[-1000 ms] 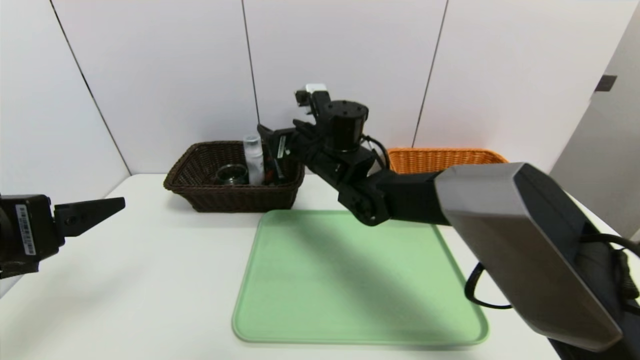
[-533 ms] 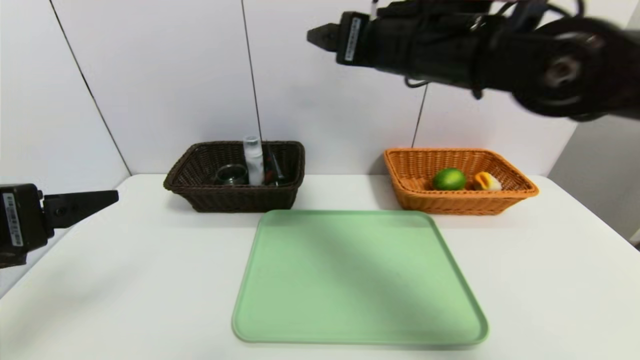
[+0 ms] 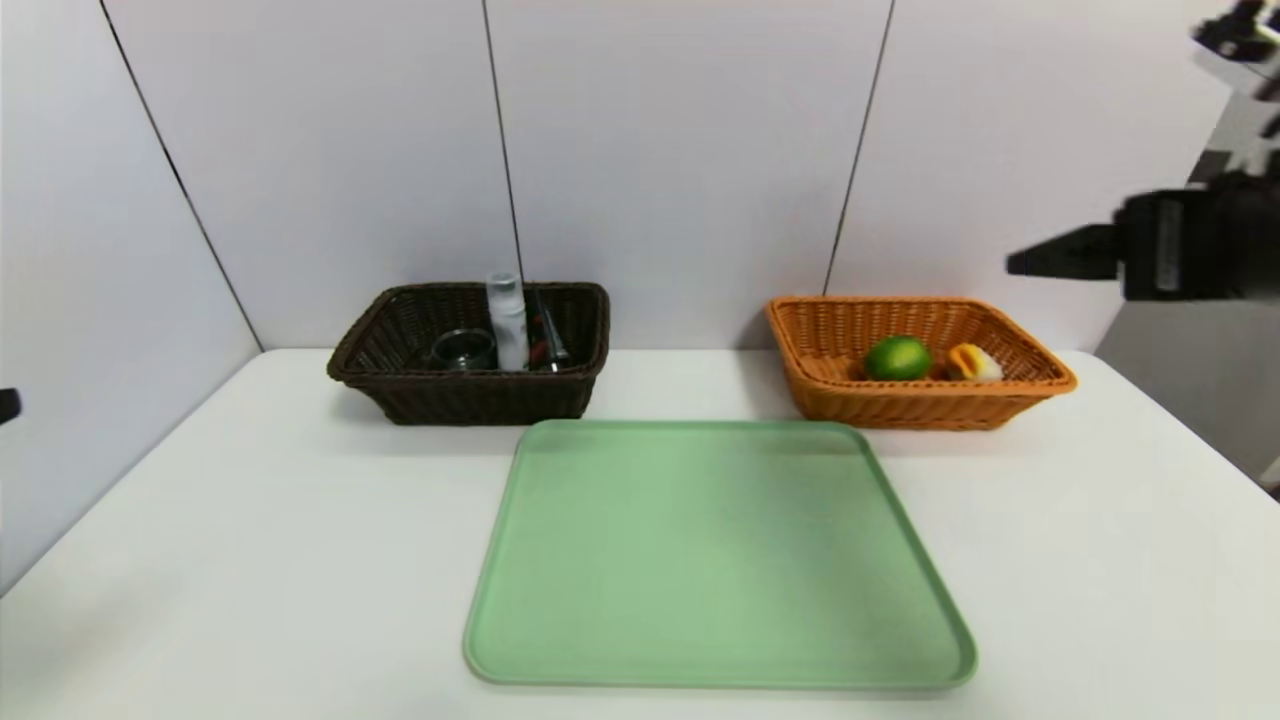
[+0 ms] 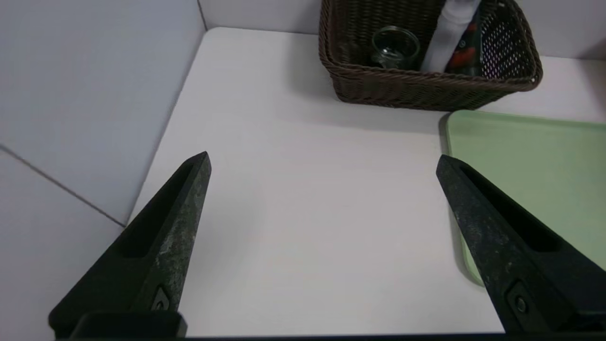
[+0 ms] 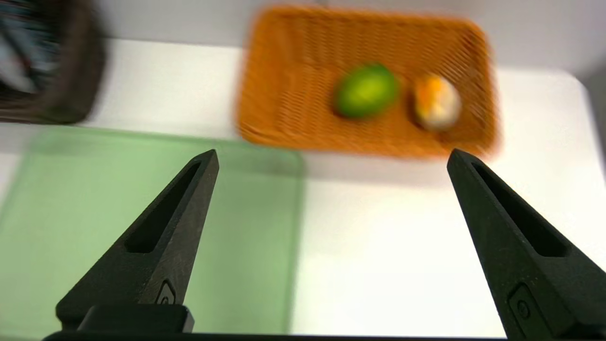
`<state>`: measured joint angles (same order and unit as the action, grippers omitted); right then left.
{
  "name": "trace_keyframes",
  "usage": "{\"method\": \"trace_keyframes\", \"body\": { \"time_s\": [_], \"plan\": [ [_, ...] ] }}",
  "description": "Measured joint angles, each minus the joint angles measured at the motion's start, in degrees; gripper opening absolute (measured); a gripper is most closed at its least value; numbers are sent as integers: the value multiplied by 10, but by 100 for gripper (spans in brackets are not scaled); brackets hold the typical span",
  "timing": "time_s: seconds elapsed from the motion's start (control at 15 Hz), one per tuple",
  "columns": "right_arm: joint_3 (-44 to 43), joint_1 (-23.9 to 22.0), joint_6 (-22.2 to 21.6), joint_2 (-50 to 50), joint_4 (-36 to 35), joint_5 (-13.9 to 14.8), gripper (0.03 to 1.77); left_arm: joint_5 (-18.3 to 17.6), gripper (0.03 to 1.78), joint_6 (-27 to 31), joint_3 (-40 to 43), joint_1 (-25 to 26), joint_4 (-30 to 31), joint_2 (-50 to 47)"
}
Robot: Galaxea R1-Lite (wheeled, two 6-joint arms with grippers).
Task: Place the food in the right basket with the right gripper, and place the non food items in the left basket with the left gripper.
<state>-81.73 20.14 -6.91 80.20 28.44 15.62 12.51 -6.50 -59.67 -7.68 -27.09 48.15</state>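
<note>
Overhead, black tapered right tool [image 5: 333, 154] open; ribbed orange wicker basket [image 3: 930, 388].

And there's the right gripper [image 5: 333, 154], up high at the far right of the head view, its fingers spread wide with nothing between them! The right arm [image 3: 1235, 235] comes in from that side, the gripper pointing inward. Over on the left, just a dark tip of the left gripper [image 4: 324, 154] peeks in at the head view's edge, its own fingers wide apart, nothing held there either!
</note>
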Motion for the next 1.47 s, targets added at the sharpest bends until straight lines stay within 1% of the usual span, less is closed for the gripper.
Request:
{"method": "trace_keyframes", "body": {
  "time_s": [0.13,0.27,0.47,0.67,0.93,1.07,1.13,1.2,1.27,1.33,1.47],
  "plan": [
    [113,-70,1,-94,0,-1,168,-1,169,3,17,30,-1,-43],
    [214,-128,2,-191,-9,-4,168,0,169,3,42,45,-2,-98],
    [330,-175,4,-336,-19,-7,169,2,169,3,93,54,-2,-197],
    [405,-192,11,-476,-22,-8,169,-2,169,7,158,61,-2,-299],
    [478,-197,28,-642,-22,-14,169,-47,169,46,258,73,3,-407],
    [506,-198,45,-714,-22,-34,169,-54,169,66,297,75,7,-447],
    [522,-199,66,-742,-25,-47,169,-54,169,67,311,75,18,-458],
    [539,-199,96,-764,-40,-57,169,-55,169,68,325,75,39,-467],
    [553,-199,112,-778,-77,-67,169,-55,169,69,344,75,63,-472],
    [577,-199,118,-787,-112,-81,169,-55,169,70,362,75,89,-476],
    [640,-199,129,-798,-208,-112,170,-55,169,75,405,75,150,-480]
  ]
}}
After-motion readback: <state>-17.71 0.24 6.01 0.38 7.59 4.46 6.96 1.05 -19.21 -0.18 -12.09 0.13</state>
